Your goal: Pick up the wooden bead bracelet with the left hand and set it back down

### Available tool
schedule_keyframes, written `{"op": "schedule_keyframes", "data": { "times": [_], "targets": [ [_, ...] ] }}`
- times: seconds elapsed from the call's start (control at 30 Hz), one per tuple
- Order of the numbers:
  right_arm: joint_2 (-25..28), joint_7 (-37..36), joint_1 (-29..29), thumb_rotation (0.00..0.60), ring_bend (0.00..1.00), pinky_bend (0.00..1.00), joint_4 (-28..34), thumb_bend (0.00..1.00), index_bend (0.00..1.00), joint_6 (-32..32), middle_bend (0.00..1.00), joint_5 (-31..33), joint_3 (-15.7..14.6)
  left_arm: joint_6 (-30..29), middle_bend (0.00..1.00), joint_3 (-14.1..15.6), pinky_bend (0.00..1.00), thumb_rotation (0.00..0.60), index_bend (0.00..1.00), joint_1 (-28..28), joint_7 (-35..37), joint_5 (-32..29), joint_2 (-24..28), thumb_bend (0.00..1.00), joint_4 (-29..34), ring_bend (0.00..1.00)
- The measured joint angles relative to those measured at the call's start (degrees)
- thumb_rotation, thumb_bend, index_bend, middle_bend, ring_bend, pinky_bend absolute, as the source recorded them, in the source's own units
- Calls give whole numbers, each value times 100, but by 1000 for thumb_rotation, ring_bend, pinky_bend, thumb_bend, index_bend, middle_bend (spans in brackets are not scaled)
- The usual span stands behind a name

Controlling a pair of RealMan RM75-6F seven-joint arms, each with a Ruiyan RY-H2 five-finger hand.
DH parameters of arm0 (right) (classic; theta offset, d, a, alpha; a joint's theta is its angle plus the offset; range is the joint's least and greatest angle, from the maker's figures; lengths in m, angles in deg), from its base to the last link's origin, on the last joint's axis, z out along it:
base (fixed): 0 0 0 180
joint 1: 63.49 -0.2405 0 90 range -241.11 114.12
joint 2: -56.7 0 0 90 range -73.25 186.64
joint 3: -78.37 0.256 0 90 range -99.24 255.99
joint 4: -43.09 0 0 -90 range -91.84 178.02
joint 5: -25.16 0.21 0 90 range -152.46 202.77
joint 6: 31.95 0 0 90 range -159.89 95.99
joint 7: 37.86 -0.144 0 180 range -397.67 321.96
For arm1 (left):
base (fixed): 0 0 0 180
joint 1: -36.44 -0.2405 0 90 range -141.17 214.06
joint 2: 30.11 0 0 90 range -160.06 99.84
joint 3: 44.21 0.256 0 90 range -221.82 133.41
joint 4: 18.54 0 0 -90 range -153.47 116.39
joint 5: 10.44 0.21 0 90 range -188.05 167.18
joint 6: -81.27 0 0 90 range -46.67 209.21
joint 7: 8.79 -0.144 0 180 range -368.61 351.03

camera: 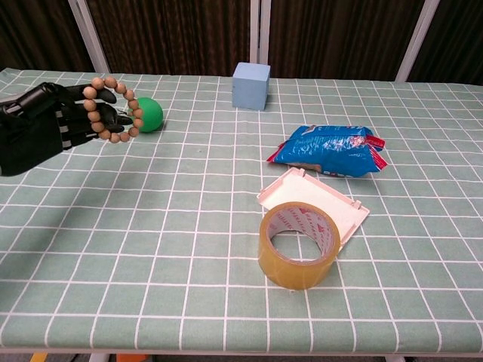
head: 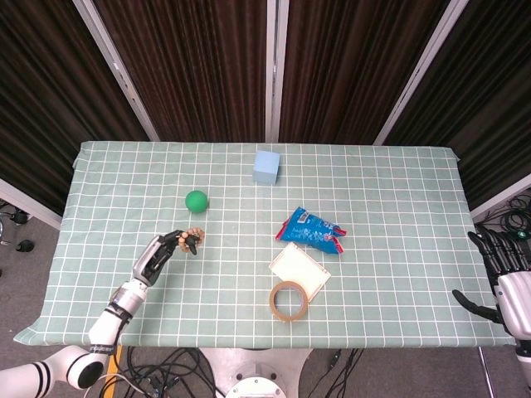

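The wooden bead bracelet point(camera: 112, 111) is a ring of light brown beads, held up off the checked tablecloth by my left hand point(camera: 47, 127) at the left. In the head view the bracelet point(head: 193, 240) shows at the tips of my left hand point(head: 163, 252), below the green ball. The black fingers point(camera: 84, 115) pinch the ring's near side and it stands almost upright. My right hand point(head: 504, 280) hangs off the table's right edge, fingers spread, holding nothing.
A green ball point(camera: 146, 115) lies just behind the bracelet. A light blue cube point(camera: 251, 85) stands at the back. A blue snack bag point(camera: 332, 151), a white flat box point(camera: 313, 204) and a tape roll point(camera: 298, 243) lie at the middle right.
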State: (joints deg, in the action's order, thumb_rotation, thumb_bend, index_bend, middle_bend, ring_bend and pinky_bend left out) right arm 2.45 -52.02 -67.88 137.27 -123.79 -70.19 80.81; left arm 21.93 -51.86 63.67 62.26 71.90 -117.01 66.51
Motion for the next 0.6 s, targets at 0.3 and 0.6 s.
{"op": "schedule_keyframes", "data": {
  "times": [0.3, 0.6],
  "targets": [
    [-16, -66, -18, 600, 0, 0, -51, 66, 0, 56, 17, 20, -8, -208, 325, 106, 78, 0, 236, 21, 76, 355, 36, 755, -172, 141],
    [-51, -156, -49, 600, 0, 0, -124, 66, 0, 128, 17, 35, -23, -129, 325, 330, 81, 0, 256, 175, -721, 617, 104, 635, -420, 141]
  ]
}}
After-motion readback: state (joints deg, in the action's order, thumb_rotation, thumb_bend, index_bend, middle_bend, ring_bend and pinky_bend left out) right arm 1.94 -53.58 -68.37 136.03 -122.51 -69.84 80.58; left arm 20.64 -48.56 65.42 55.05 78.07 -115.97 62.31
